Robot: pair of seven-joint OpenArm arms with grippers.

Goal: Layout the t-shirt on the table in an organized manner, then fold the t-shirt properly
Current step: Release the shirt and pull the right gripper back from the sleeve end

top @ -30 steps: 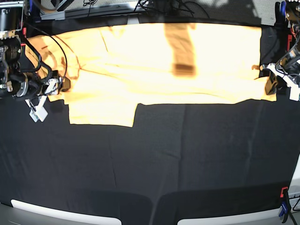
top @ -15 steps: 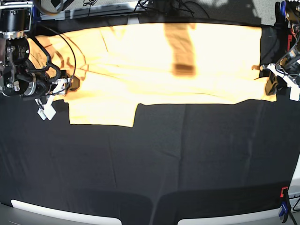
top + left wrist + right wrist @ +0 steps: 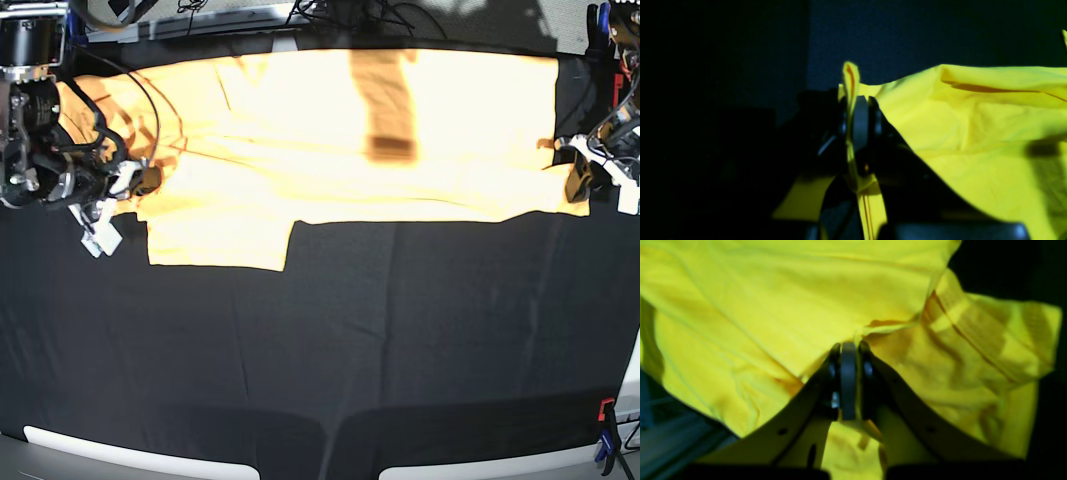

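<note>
The t-shirt (image 3: pixel 350 150) lies flat along the far half of the table (image 3: pixel 350 340), with one sleeve flap reaching toward me at the left. At its left end my right gripper (image 3: pixel 143 181) is shut, and the right wrist view shows the closed jaws (image 3: pixel 848 346) pinching a fold of the yellow cloth (image 3: pixel 773 306). On the far right, my left gripper (image 3: pixel 578 185) holds the shirt's right edge. In the left wrist view its jaws (image 3: pixel 855 103) are shut on a thin hem of the fabric (image 3: pixel 973 133).
A dark band of shadow (image 3: pixel 385 105) crosses the shirt's upper middle. A red and blue clamp (image 3: pixel 605 440) stands at the near right corner, another (image 3: pixel 600 25) at the far right. Cables run along the far edge (image 3: pixel 300 15). Black cloth covers the near half.
My right gripper slid right onto the shirt's left end and went from open to shut on the cloth. The left arm and the shirt's right edge have not moved.
</note>
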